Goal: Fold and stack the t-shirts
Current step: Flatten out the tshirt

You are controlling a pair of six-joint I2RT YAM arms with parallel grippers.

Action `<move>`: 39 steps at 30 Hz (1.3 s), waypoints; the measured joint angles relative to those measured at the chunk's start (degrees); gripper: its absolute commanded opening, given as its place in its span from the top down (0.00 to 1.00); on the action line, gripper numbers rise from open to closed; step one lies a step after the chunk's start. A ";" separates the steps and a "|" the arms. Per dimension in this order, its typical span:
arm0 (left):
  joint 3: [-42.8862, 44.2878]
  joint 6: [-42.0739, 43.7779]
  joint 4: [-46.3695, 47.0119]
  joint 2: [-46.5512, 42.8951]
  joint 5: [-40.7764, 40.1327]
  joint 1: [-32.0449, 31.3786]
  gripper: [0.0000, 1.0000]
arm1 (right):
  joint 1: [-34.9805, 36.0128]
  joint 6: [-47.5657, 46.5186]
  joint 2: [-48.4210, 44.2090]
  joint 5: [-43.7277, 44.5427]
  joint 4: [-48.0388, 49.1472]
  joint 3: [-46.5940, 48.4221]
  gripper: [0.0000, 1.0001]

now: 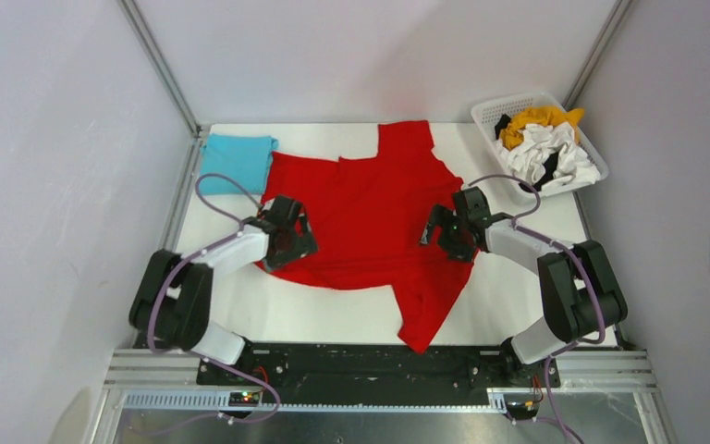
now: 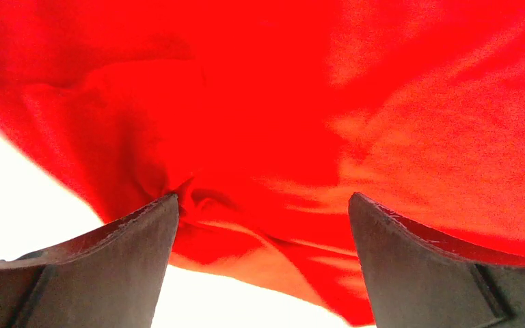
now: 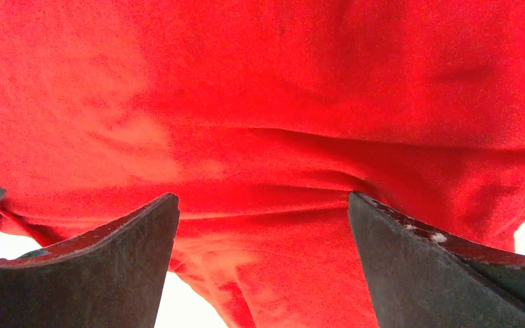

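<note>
left end effector (image 1: 303, 236) agape, right end effector (image 1: 442, 239) agape, arms angled inward

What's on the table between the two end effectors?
The red t-shirt lies spread out between the left end effector and the right end effector, covering the whole stretch. The top view shows it.

We count two t-shirts on the desk (image 1: 268, 310), one basket (image 1: 493, 109), two pincers.
One red t-shirt (image 1: 370, 213), one turquoise t-shirt (image 1: 238, 159); the left pincer (image 1: 298, 233) and the right pincer (image 1: 436, 231); the basket's orange-yellow cloth (image 1: 538, 118), white cloth (image 1: 555, 153) and black cloth (image 1: 549, 169) are too tangled to number.
</note>
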 measured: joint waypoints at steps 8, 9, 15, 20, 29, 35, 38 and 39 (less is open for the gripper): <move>-9.62 -5.05 -6.84 -11.67 -4.07 2.71 0.00 | -0.39 1.18 -0.13 -0.39 0.63 -0.24 0.01; -9.81 -5.44 -7.23 -12.02 -4.24 2.71 0.00 | -0.46 1.31 -0.13 -0.46 0.63 -0.24 0.01; -9.81 -6.36 -8.59 -12.20 -4.61 2.75 0.00 | -0.87 1.64 -1.11 1.27 -0.26 -0.76 0.01; -12.17 -9.38 -16.15 -20.37 -7.43 3.15 0.00 | -2.34 1.70 -2.84 4.44 -3.17 -1.53 0.01; -14.93 -14.25 -26.84 -41.90 -9.92 3.39 0.00 | -2.38 1.07 -6.21 8.61 -7.65 -2.60 0.01; -7.89 -11.19 -24.65 -36.63 -9.20 3.39 0.00 | -0.04 -1.55 -14.97 8.41 -7.54 -3.02 0.01; -3.89 -8.83 -18.67 -29.77 -6.99 3.39 0.00 | -0.07 -3.23 -15.78 6.78 -5.68 -2.38 0.01; -1.64 -7.91 -16.17 -25.94 -5.99 3.37 0.00 | -0.24 -3.89 -14.82 6.05 -5.14 -1.53 0.01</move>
